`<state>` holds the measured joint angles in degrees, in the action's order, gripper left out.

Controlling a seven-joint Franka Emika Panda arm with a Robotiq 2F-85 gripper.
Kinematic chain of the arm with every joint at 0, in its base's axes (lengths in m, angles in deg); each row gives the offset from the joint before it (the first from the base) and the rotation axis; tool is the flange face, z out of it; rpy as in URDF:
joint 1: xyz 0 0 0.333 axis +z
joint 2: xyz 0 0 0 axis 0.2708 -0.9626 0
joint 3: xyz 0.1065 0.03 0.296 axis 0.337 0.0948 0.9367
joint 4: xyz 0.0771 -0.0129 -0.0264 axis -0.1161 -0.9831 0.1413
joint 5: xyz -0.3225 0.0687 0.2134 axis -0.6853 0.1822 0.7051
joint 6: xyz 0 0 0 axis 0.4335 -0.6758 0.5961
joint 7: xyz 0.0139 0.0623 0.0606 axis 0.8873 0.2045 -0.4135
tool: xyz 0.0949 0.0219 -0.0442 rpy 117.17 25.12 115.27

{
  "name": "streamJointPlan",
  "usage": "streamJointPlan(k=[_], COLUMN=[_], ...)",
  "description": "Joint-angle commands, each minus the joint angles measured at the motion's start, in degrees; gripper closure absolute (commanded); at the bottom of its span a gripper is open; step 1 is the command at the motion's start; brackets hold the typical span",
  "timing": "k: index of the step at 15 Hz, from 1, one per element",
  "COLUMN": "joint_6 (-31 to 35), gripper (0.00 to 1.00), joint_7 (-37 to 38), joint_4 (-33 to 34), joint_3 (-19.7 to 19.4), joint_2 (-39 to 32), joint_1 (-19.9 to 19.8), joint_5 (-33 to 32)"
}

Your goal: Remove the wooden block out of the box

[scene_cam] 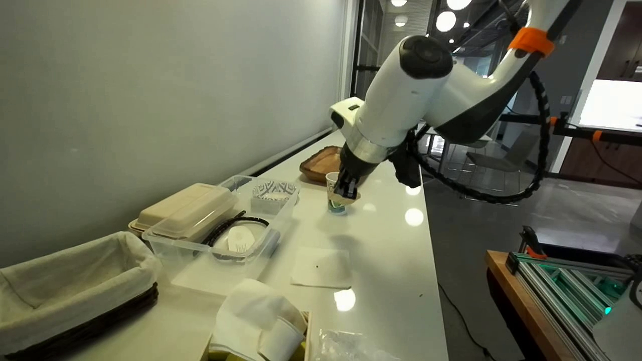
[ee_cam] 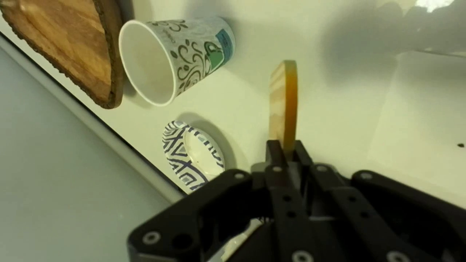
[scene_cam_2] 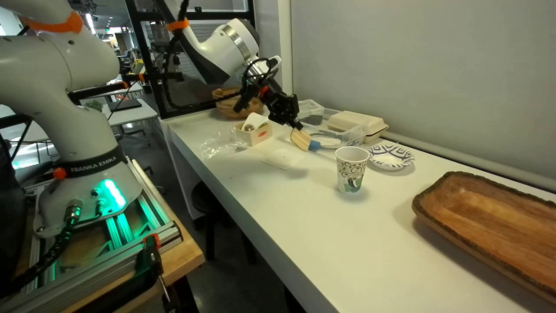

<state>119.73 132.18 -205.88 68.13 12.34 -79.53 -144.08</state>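
My gripper (ee_cam: 287,147) is shut on the wooden block (ee_cam: 283,102), a thin tan piece with a rounded end. In the wrist view the block sticks out past the fingertips, and its near end is hidden between them. In an exterior view the gripper (scene_cam_2: 296,125) holds the block (scene_cam_2: 299,139) tilted above the white table. The block (scene_cam: 345,199) also shows in an exterior view, in front of the paper cup. The box, a shallow brown wooden tray (scene_cam_2: 499,217), rests on the table. It also shows in the wrist view (ee_cam: 69,40). The block is outside the box and apart from it.
A white-and-green paper cup (scene_cam_2: 351,174) stands between block and box. A patterned paper bowl (scene_cam_2: 391,157), clear plastic container (scene_cam: 271,250) and pale beige lidded box (scene_cam_2: 356,121) lie along the wall. A white napkin (scene_cam: 322,268) and small wooden crate (scene_cam_2: 254,134) are on the table.
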Motion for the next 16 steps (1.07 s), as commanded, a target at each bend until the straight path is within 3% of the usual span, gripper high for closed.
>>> streamJointPlan(k=[1, 4, 7, 8, 9, 10, 13, 16], joint_6=[-3.0, 0.3, 2.7, 3.1, 4.1, 3.4, 7.5, 14.6], gripper=[0.98, 0.98, 0.98, 0.66, 0.65, 0.58, 0.36, 0.14], joint_7=[5.4, 7.3, 7.9, 8.2, 8.2, 7.9, 4.5, -0.9], joint_4=[5.3, 9.3, 13.0, 13.7, 14.4, 14.7, 14.3, 12.3], joint_3=[-13.9, -26.4, -33.7, -35.7, -37.4, -33.2, -32.7, -31.3], joint_2=[-11.6, -15.5, -17.7, -17.9, -18.1, -18.7, -18.8, -17.6], joint_1=[12.8, 24.2, 32.3, 34.6, 36.5, 32.7, 32.9, 31.6], joint_5=[-7.5, -8.0, -7.1, -7.0, -6.1, -6.7, 0.1, 11.1])
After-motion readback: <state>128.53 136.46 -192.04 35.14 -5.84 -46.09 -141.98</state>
